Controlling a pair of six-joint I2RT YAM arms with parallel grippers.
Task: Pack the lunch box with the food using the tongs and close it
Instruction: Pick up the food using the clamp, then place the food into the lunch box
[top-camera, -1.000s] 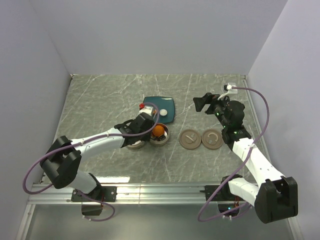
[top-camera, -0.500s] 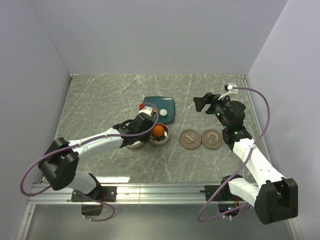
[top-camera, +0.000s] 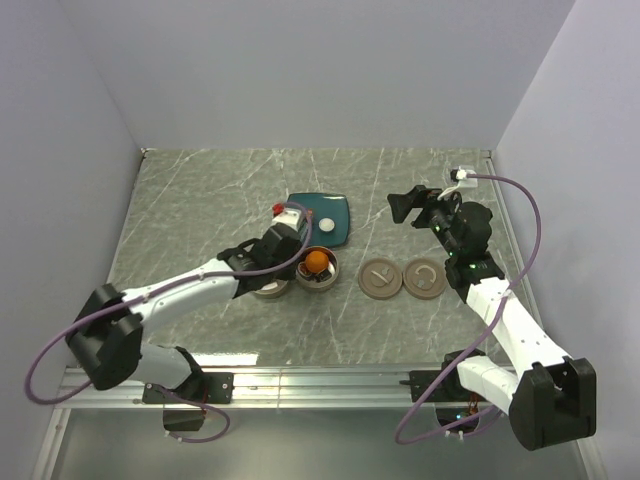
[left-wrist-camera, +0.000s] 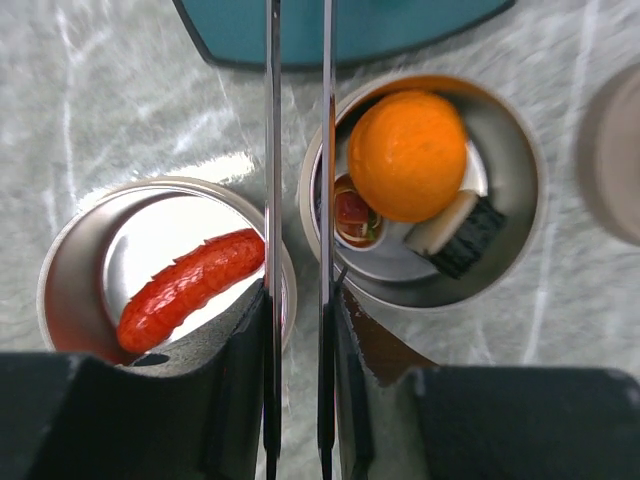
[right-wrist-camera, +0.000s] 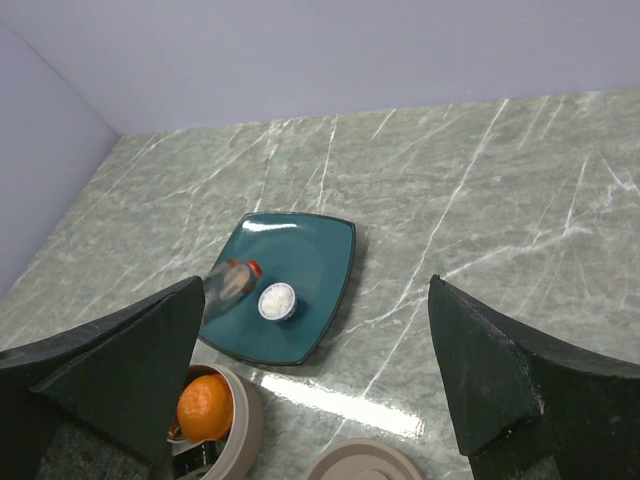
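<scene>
Your left gripper squeezes the long thin silver metal tongs, aimed over the teal rounded-square plate, likely for its small white roll. Your right gripper hangs spread wide.

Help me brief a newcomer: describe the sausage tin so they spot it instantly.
Find the teal plate mid-table. Below it in the top view sit two round silver tins side by side. Yours is the left tin, holding a red sausage; the right tin holds an orange ball.
</scene>
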